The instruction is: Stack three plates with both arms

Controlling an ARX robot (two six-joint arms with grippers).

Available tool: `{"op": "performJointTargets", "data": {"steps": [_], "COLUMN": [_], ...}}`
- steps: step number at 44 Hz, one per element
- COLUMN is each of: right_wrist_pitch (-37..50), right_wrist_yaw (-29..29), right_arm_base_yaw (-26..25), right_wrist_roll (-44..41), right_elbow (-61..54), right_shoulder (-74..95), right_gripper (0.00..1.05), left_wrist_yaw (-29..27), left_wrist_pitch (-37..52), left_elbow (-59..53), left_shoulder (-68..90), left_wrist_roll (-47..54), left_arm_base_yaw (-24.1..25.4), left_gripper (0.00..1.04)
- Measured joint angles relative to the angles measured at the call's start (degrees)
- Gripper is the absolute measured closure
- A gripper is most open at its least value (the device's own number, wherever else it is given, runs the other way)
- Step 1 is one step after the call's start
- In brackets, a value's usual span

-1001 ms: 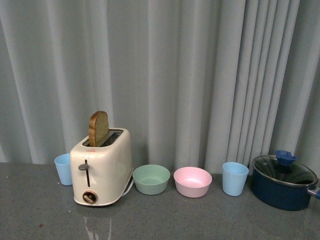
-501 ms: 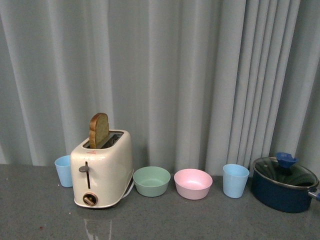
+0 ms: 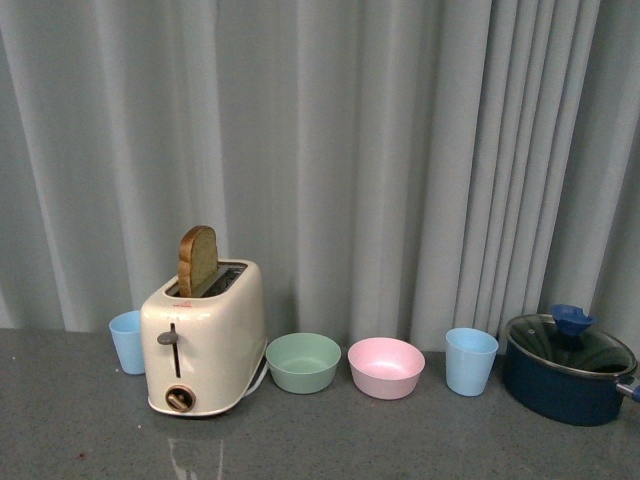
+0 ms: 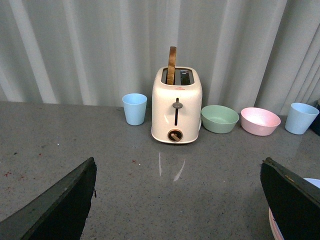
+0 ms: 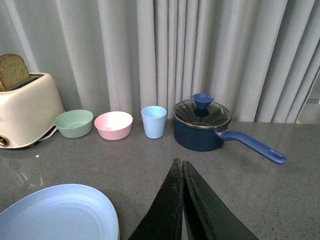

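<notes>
No plate and no arm shows in the front view. In the right wrist view a wide pale blue plate [image 5: 55,215] lies flat on the grey table [image 5: 125,165], beside my right gripper [image 5: 180,162], which is shut with nothing in it and hangs apart from the plate. In the left wrist view my left gripper [image 4: 178,160] stands wide open over bare table. A thin pink-white plate rim [image 4: 271,224] peeks out behind one of its black fingers [image 4: 295,200], and a pale sliver [image 4: 313,182] shows above that finger. The rest of that plate is hidden.
Along the curtain stand a pale blue cup [image 3: 127,338], a cream toaster [image 3: 205,340] with a bread slice [image 3: 197,260], a green bowl [image 3: 303,361], a small pink bowl [image 3: 386,366], a second blue cup [image 3: 471,360] and a lidded dark blue pot [image 3: 566,365] with its handle [image 5: 252,146].
Since one second ago the whole scene sits a few pixels lower in the front view. Nothing on the table has moved.
</notes>
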Motion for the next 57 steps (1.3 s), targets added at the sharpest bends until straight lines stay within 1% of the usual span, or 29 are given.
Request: {"op": "performJointTargets", "data": {"steps": [11, 27, 28, 37, 39, 40, 48, 50, 51, 53, 57], "right_wrist_pitch": [0.46, 0.48, 0.48, 0.48, 0.48, 0.48, 0.48, 0.48, 0.48, 0.48, 0.48], "right_wrist_yaw": [0.0, 0.0, 0.0, 0.0, 0.0, 0.0, 0.0, 0.0, 0.0, 0.0, 0.0], "right_arm_base_yaw": [0.0, 0.0, 0.0, 0.0, 0.0, 0.0, 0.0, 0.0, 0.0, 0.0, 0.0], "right_wrist_roll": [0.0, 0.0, -0.02, -0.02, -0.02, -0.02, -0.02, 0.0, 0.04, 0.0, 0.0], "right_elbow": [-3.15, -3.15, -3.15, -3.15, -3.15, -3.15, -3.15, -3.15, -3.15, -3.15, -3.15], "right_shoulder": [-2.84, -2.93, -2.93, -2.93, -2.93, -2.93, -2.93, -2.93, -2.93, -2.93, -2.93], "right_gripper": [1.02, 1.02, 0.99, 0.53, 0.46, 0.44, 0.16, 0.06, 0.05, 0.08, 0.07], "left_wrist_yaw": [-0.02, 0.0, 0.0, 0.0, 0.0, 0.0, 0.0, 0.0, 0.0, 0.0, 0.0], "left_wrist_pitch": [0.0, 0.0, 0.0, 0.0, 0.0, 0.0, 0.0, 0.0, 0.0, 0.0, 0.0], "left_elbow": [0.0, 0.0, 0.0, 0.0, 0.0, 0.0, 0.0, 0.0, 0.0, 0.0, 0.0], "left_shoulder": [0.0, 0.0, 0.0, 0.0, 0.0, 0.0, 0.0, 0.0, 0.0, 0.0, 0.0], "left_wrist_roll": [0.0, 0.0, 0.0, 0.0, 0.0, 0.0, 0.0, 0.0, 0.0, 0.0, 0.0], "left_arm_base_yaw": [0.0, 0.0, 0.0, 0.0, 0.0, 0.0, 0.0, 0.0, 0.0, 0.0, 0.0], "left_gripper": [0.07, 0.07, 0.07, 0.07, 0.07, 0.07, 0.07, 0.07, 0.07, 0.07, 0.07]}}
